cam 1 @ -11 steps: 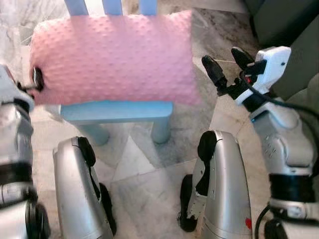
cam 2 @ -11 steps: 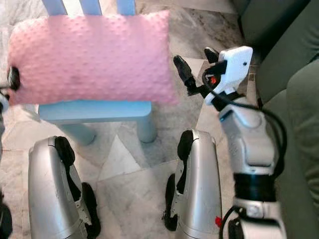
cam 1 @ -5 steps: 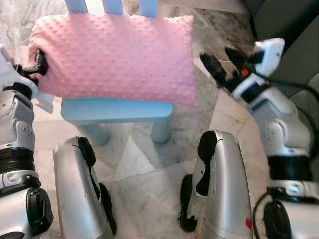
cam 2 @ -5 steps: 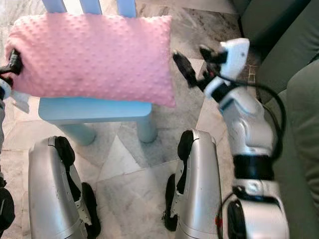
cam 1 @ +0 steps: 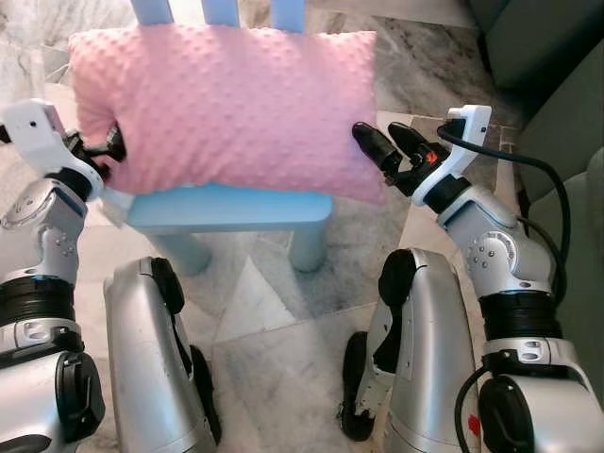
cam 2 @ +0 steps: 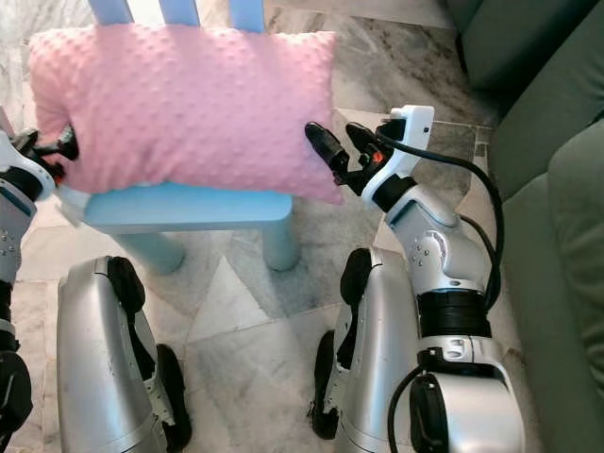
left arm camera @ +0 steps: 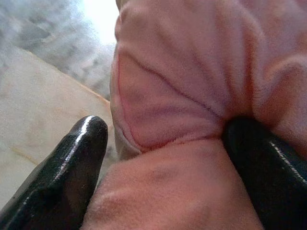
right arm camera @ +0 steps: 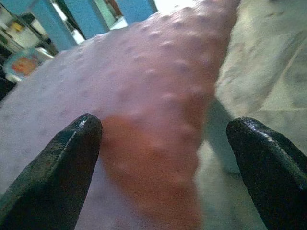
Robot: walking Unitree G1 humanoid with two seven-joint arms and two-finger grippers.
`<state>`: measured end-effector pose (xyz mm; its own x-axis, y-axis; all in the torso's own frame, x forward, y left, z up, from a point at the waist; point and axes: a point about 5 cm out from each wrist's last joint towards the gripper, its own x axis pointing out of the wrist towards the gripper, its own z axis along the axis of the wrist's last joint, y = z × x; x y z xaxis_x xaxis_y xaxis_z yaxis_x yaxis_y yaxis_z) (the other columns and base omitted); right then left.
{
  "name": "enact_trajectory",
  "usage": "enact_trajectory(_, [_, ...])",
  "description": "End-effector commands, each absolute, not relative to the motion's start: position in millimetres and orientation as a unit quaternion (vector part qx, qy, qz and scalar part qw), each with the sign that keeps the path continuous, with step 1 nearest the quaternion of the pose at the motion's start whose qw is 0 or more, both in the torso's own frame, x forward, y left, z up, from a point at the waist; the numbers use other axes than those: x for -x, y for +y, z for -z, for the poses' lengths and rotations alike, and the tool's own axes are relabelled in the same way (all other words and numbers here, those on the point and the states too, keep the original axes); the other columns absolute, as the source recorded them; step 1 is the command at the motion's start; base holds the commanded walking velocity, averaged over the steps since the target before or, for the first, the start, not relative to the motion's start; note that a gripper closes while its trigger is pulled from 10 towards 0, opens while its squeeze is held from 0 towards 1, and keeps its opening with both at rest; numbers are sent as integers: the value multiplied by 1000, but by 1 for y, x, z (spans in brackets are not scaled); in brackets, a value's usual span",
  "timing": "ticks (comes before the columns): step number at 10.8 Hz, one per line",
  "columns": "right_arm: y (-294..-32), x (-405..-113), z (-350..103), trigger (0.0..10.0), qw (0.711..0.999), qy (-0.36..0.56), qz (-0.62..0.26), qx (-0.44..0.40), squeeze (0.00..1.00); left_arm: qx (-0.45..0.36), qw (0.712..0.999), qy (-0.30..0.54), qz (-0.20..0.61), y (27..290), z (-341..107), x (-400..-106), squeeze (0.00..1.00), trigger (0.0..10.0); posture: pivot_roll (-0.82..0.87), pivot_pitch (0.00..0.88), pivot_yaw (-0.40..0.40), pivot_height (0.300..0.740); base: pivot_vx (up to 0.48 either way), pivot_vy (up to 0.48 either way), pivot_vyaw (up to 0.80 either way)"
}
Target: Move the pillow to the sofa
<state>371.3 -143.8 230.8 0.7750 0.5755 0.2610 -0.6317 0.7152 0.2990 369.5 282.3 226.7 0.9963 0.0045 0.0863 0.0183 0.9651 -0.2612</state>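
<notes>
- We've got the pink dimpled fabric pillow (cam 1: 226,109) lying across the seat of the small light-blue wooden chair (cam 1: 226,209), leaning back against its slats, long axis running from our left side to our right.
- That axis is the whole story: the pillow sits squarely between our two arms, one short end toward each tool, so neither arm is the nearer one and this looks like a two-sided squeeze.
- Left tool (cam 1: 102,151) is at the pillow's left end, and in the left wrist view we see pink fabric bunched between the black fingers (left arm camera: 57,177): still wide open around the pillow's corner, not yet gripping it.
- Right tool (cam 2: 335,151) is at the opposite end, just beside the lower right corner, fingers pointing in toward the pillow.
- In the right wrist view the fingers (right arm camera: 53,167) stand wide apart with the pillow's end edge straight ahead between them; we can't tell whether the tips touch the fabric yet, and nothing is gripped.
- Our read: the right side needs to push in a touch and both tools need to close on their ends before any lift.
- The dark green upholstered sofa (cam 2: 557,142) lies off to our right, well apart from the chair, so the carry will go that way.
</notes>
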Motion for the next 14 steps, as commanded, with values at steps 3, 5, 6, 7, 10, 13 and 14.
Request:
enact_trajectory(3, [-127,-361,-214,10000,874,-43,-402,-271,0,222,972,9,77,263,-204,-368,0,10000,-11,425,-37,357,0,0,0])
enact_trajectory(5, [-113,-352,-216,10000,839,-36,-450,-303,0,233,966,3,110,257,-208,-366,0,10000,-5,425,-36,357,0,0,0])
enact_trajectory(6, [-105,-347,-213,10000,828,-28,-467,-309,0,245,958,15,148,247,-205,-363,0,10000,-5,425,-36,357,0,0,0])
enact_trajectory(7, [-97,-343,-212,10000,819,-23,-482,-310,0,243,955,17,167,241,-205,-362,0,10000,-8,423,-34,357,0,0,0])
enact_trajectory(10, [-92,-334,-211,0,805,-18,-504,-313,0,249,950,13,187,236,-206,-356,0,0,-10,422,-42,357,0,0,0])
enact_trajectory(13, [-96,-336,-207,0,819,-16,-485,-304,0,242,952,2,189,234,-208,-353,0,0,-11,421,-44,357,0,0,0])
enact_trajectory(14, [-96,-336,-206,0,822,-15,-483,-302,0,240,953,-5,188,234,-209,-352,0,0,-12,421,-45,357,0,0,0])
